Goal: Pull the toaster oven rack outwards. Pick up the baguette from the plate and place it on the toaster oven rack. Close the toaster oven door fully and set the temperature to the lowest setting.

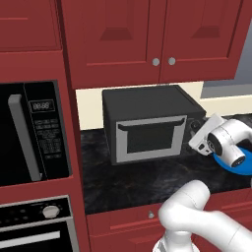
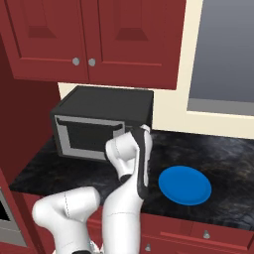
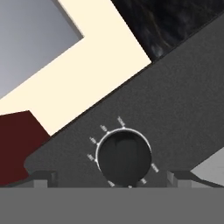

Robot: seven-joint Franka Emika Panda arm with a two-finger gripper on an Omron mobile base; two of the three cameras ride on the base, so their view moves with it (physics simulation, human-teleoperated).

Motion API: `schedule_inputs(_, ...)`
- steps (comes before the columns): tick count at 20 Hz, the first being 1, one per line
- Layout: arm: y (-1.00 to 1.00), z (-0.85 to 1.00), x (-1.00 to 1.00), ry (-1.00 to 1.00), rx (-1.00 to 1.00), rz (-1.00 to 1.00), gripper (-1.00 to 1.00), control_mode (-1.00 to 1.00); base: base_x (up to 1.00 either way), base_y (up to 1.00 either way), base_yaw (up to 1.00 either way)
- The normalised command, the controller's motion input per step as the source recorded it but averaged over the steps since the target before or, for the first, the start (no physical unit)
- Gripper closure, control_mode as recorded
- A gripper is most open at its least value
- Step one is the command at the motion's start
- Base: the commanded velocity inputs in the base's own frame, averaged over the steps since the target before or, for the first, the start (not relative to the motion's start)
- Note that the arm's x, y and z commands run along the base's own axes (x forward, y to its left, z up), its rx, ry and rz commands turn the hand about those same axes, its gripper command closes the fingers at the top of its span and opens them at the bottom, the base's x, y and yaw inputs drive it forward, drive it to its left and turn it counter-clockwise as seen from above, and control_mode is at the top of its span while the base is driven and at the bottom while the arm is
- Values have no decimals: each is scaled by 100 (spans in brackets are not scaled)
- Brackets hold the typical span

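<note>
The black toaster oven (image 1: 147, 101) stands on the dark counter with its silver-framed door (image 1: 150, 139) shut against the front. My gripper (image 1: 197, 129) is at the oven's right panel. In the hand view the gripper (image 3: 111, 177) is open, its fingertips (image 3: 43, 177) spread wide on either side of a round black knob (image 3: 124, 158) with dial marks around it, not touching it. The blue plate (image 2: 184, 185) lies bare on the counter to the oven's right, partly behind my arm in the left base view (image 1: 244, 166). The baguette and the rack are hidden.
A built-in black microwave (image 1: 34, 130) with a long grey handle sits in the red cabinetry at left, above a wall oven (image 1: 39, 231). Red upper cabinets (image 1: 157, 39) hang over the toaster oven. A window (image 2: 223, 54) is on the wall at right.
</note>
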Motion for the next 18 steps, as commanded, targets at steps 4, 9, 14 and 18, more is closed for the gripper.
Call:
schedule_inputs(4, 0, -10, 22, 0, -2, 0, -100, -100, 0, 0, 0)
schedule_inputs(9, 2, -13, 13, 0, -2, 0, -100, -100, 0, 0, 0)
schedule_inputs(14, 10, -8, 14, 0, -3, 0, -100, -100, 0, 0, 0)
schedule_inputs(18, 9, -1, 21, 0, -2, 0, 100, -100, 0, 0, 0)
